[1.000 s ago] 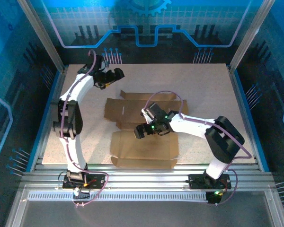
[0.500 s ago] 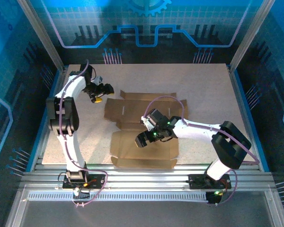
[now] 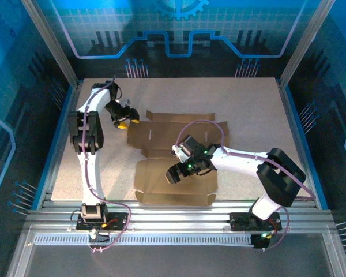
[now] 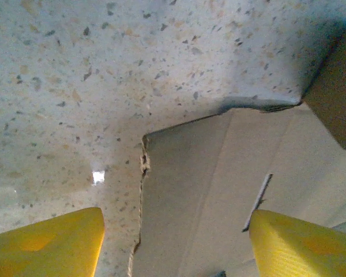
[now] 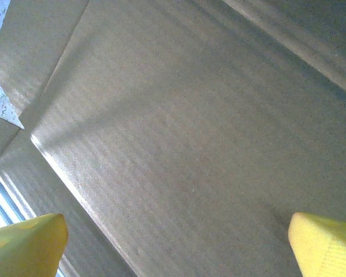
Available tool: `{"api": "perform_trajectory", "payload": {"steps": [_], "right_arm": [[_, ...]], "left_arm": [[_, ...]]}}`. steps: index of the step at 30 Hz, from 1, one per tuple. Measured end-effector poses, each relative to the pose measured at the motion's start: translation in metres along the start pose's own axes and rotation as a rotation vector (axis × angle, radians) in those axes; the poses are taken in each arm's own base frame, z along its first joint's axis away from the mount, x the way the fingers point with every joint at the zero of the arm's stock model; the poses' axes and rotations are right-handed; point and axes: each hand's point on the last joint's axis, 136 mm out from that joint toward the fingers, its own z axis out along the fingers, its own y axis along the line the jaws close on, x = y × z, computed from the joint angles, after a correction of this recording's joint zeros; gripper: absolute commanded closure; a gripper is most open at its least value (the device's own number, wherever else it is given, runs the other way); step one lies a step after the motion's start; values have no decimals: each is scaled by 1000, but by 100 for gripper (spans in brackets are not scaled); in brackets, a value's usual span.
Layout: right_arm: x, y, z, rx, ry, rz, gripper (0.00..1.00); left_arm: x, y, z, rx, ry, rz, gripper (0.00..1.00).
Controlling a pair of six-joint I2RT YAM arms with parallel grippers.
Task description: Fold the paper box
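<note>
Speckled tabletop (image 3: 248,115) inside a blue-lit enclosure. At centre frame the paper box (image 3: 161,138) lies as a flat brown cut-out. Upper left, the left gripper (image 3: 124,120) hangs at its corner, yellow fingers (image 4: 46,242) apart, gripping nothing. Over the lower panel, the right gripper (image 3: 176,173) hovers, jaws spread wide.

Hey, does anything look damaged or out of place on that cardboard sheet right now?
Slightly. In the left wrist view, the paper box has a ragged, frayed edge running down from the corner of one flap, as if torn rather than cut clean. Nothing else stands out.
</note>
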Motion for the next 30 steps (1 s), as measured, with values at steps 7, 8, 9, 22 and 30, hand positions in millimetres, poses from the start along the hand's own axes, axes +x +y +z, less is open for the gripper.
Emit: {"api": "perform_trajectory", "payload": {"steps": [7,8,9,22,30], "right_arm": [[1,-1,2,0,7,2,1],[2,-1,3,0,11,4,1],[3,-1,5,-1,18,5,1],[8,-8,17,17,45,56,1],[2,-15,17,61,14,128,2]], "left_arm": [[8,1,10,25,54,27,51],[8,0,12,33,59,29,53],[9,-1,13,45,64,31,56],[10,-16,17,133,45,66,94],[30,-42,-26,124,-174,162,95]]}}
